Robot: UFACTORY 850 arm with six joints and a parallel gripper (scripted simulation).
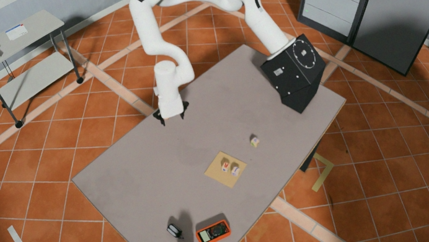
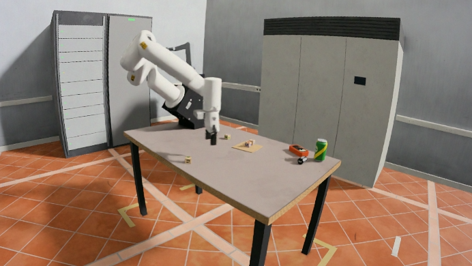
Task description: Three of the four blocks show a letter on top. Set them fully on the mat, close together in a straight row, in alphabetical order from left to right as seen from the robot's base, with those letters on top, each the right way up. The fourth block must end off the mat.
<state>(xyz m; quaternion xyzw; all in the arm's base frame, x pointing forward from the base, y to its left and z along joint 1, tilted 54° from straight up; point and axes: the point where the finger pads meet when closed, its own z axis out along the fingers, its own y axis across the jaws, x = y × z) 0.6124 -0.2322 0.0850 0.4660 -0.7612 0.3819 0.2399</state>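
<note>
The tan mat (image 1: 225, 169) lies right of the table's middle. Two letter blocks stand on it side by side, one with red marks (image 1: 225, 167) and one with blue marks (image 1: 235, 170); they also show in the side view (image 2: 249, 143). A third block (image 1: 255, 142) with green marks sits off the mat, toward the robot base. The fourth block (image 2: 187, 159) lies near the table's far-side edge, and the arm hides it in the top view. My gripper (image 1: 172, 115) is open and empty, and it hangs well above that block, as the side view (image 2: 211, 138) shows.
The black robot base (image 1: 294, 72) stands at one table end. An orange multimeter (image 1: 214, 232), a small black device (image 1: 174, 230) and a green can (image 2: 320, 150) sit at the other end. Cabinets and a shelf cart stand off the table.
</note>
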